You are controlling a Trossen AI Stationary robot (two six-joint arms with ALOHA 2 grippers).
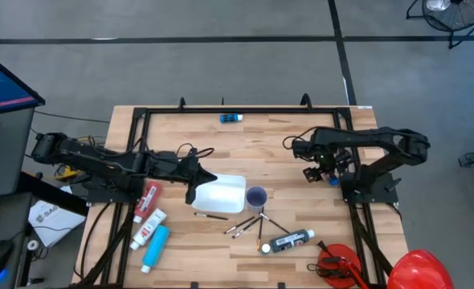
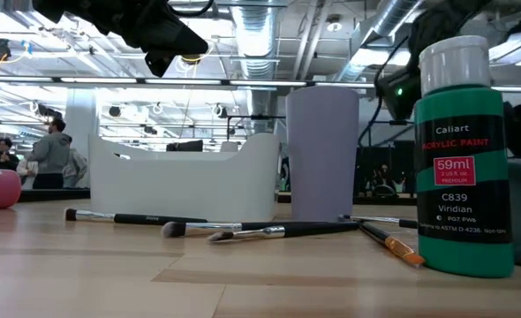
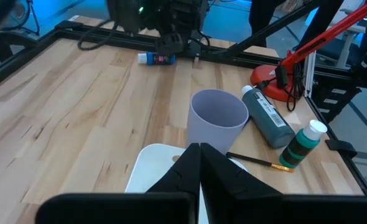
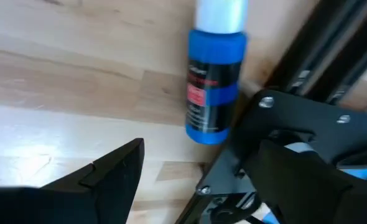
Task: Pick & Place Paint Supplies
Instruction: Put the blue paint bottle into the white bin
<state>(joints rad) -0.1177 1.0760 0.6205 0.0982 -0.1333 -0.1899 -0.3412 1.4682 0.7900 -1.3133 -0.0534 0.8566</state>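
Left tubes (image 1: pixel 150 215): three side by side on the desk (image 1: pixel 269 136), long axes slanted.
Left hand (image 1: pixel 194 191): fingers together, empty — over white tray (image 1: pixel 223 193).
Cup (image 1: pixel 256 196): beside tray; brushes (image 1: pixel 249 225) fanned below it.
Right hand (image 1: pixel 321 174): fingers apart — above blue bottle (image 4: pixel 213 87) by the frame (image 1: pixel 245 110).

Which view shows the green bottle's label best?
Low view: the green bottle stands upright, close up, its label readable. Left wrist view shows it small, label unreadable. High view shows only its cap. Right wrist view misses it.
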